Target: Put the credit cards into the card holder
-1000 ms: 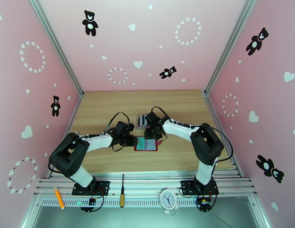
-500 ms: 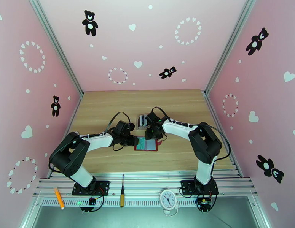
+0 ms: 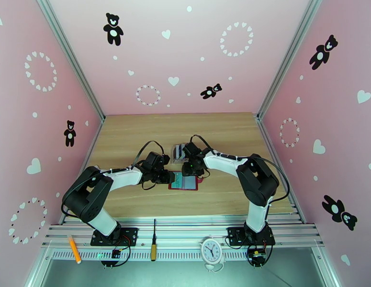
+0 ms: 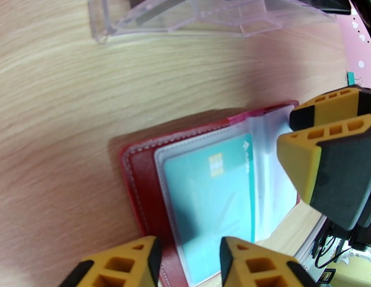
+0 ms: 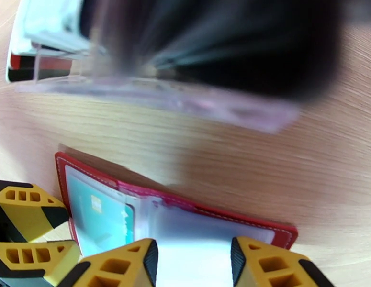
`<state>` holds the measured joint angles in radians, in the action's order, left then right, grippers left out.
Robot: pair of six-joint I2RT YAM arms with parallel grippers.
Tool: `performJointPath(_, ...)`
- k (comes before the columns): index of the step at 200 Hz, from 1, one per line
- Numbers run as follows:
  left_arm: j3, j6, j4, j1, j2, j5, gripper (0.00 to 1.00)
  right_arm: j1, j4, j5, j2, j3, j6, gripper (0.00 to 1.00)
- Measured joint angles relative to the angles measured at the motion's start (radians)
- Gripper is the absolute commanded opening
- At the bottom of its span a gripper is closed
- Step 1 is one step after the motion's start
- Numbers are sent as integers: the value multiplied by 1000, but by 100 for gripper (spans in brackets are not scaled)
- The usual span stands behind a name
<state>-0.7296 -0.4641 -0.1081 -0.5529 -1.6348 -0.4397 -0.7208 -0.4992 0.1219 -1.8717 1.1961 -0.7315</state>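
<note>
We see the card holder [image 3: 184, 182] lying open and flat on the wooden table [image 3: 137, 135], its dark-red cover down and its clear pocket leaves [image 4: 274, 178] facing up. In the pocket on the card holder's left half sits a teal card [image 4: 209, 197], pushed fully in, with a small gold chip on its face. The right wrist view shows the same card [image 5: 101, 221] under the plastic. The leaves on the card holder's right half look empty, pale and see-through. The left gripper [image 4: 187, 252] hangs at the card holder's left edge with its jaws part-way apart. The red cover and the edge of the teal card show in the gap beneath, and nothing is clamped between the fingers. The right gripper [image 5: 192, 259] stands over the card holder's right half, its jaws likewise part-way apart with the clear leaves showing between them. In the left wrist view its fingers [image 4: 329, 159] reach down at the leaves' outer edge, but whether they press on the plastic we cannot tell, and we see nothing pinched. Just beyond the card holder's far edge, and apart from it, stands a clear rack [image 4: 209, 17]. From above, several more cards [image 3: 177, 152], dark and pale, stand on edge in its slots. Through the right wrist camera the rack [image 5: 161, 104] is blurred, so we cannot make out its contents there.
</note>
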Motion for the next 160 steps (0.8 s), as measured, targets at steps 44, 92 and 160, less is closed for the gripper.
performJointPath(44,-1,0,0,0,-2,-3,43,-18,29,13,-5,0,-13,47)
performJointPath(92,-3,0,0,0,-2,-11,46,-21,51,43,-7,0,-26,47)
performJointPath(160,-5,0,-2,0,-2,-18,48,-27,71,106,-19,-5,-47,47)
